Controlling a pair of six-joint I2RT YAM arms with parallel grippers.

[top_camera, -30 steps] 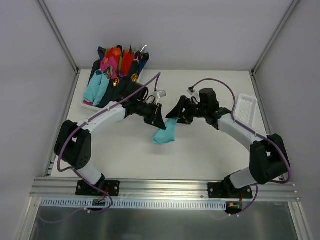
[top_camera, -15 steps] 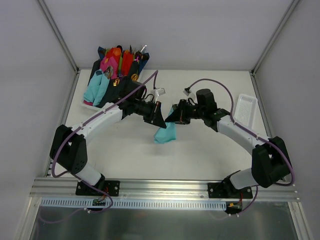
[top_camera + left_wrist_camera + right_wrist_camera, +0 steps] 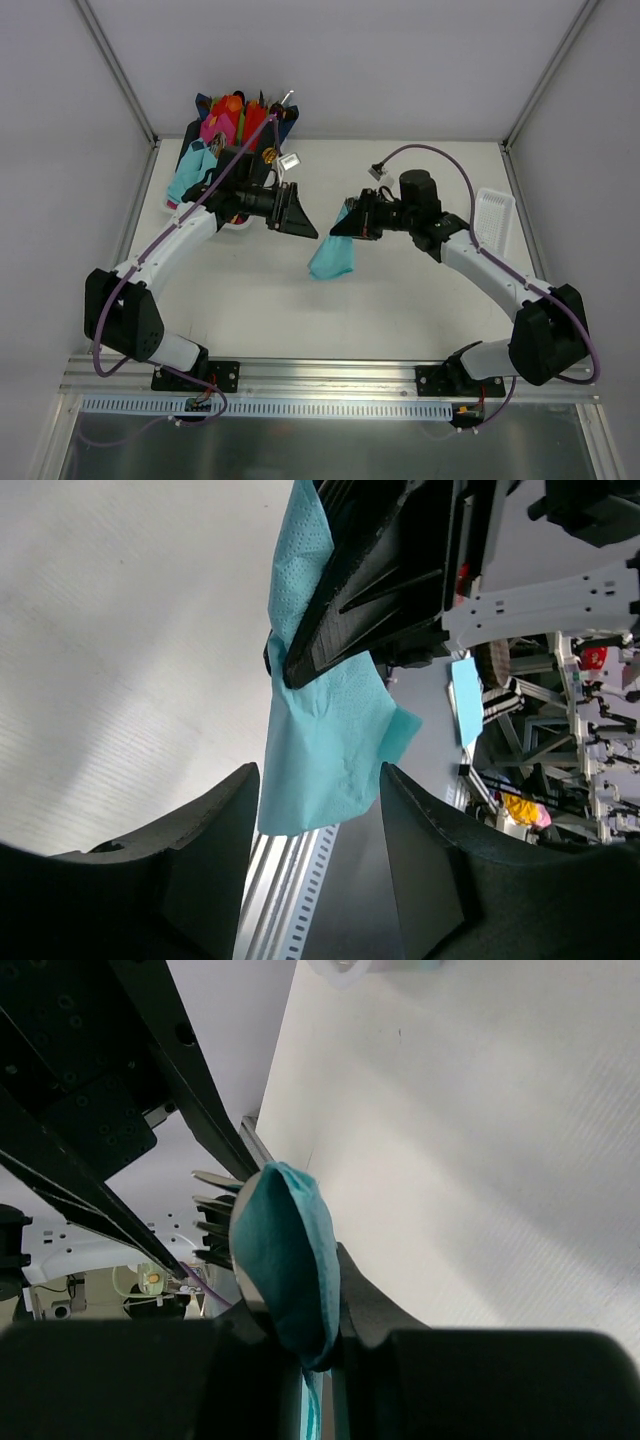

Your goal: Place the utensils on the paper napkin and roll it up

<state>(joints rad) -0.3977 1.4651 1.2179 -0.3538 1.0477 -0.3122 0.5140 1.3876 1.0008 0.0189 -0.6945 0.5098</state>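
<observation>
Near bundle bin (image 3: 173, 209), left jaws released, right jaws clenched on paper napkin (image 3: 330, 258).

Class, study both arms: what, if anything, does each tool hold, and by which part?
The right tool pinches the teal paper napkin around its middle, the rest hanging free. The left tool is open and holds nothing.

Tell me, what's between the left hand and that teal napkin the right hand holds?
Nothing: in the top view only bare white table shows between the left hand and the teal napkin hanging from the right hand.
</observation>
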